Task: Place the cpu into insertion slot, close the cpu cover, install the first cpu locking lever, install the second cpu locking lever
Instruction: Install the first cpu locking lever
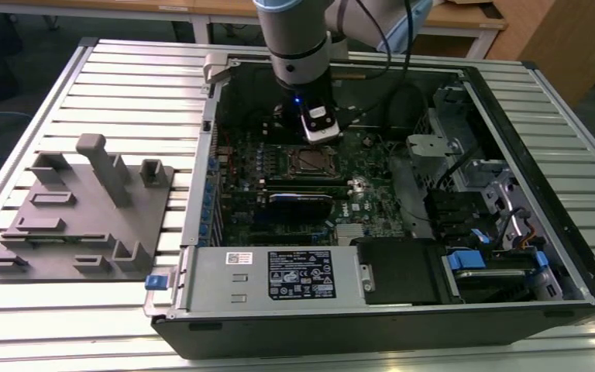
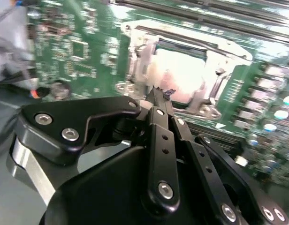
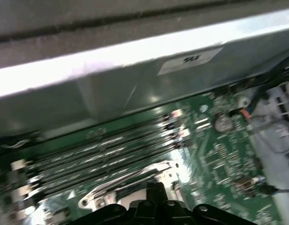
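Sitting seated under closed cpu cover [image 2: 182, 44], cpu [image 2: 182, 77] just beyond end effector [image 2: 159, 96] tips.

Silver cpu [image 2: 182, 75] under closed cpu cover [image 2: 140, 61]

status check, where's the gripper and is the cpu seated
Gripper shut, empty, tips at cover edge. Cpu seated in slot, cover down over it. Nothing in the way.

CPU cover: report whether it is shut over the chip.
Shut. In the second wrist view the cpu cover lies flat around the cpu, whose silver top shows through its window.
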`<state>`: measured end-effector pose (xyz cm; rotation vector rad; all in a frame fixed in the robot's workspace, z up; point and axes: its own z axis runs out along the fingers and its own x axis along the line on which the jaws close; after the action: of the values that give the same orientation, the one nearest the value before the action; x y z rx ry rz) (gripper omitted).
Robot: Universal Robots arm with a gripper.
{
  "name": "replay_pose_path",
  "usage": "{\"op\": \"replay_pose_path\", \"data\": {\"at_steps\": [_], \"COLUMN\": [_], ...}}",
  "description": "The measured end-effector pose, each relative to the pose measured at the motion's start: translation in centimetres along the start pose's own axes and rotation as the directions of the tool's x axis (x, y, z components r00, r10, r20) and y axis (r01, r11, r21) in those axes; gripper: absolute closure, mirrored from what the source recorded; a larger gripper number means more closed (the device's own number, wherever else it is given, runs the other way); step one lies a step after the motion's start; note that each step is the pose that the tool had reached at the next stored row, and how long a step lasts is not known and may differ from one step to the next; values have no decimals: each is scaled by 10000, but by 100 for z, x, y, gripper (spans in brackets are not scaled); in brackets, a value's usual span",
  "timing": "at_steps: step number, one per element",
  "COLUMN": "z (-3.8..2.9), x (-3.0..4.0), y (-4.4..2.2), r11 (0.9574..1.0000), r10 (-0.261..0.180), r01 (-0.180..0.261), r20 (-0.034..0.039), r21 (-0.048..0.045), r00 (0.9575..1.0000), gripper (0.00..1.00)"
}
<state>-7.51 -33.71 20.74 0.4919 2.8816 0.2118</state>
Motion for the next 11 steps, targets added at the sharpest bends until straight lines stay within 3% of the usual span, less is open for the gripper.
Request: {"op": "replay_pose_path", "data": {"at_steps": [1,8,9,11], "z": [0,-2,-5,-22], "x": [0,-1,-3,-8], "y": [0,2,3,9], "r11": [10000,10000,9999,9996], "r10": [8,13,6,-24], "r01": [-8,-12,-4,28], "r20": [-74,-157,-157,-144], "r21": [34,89,129,297], "r00": [10000,9999,9999,9999], "gripper": [90,90,90,90]}}
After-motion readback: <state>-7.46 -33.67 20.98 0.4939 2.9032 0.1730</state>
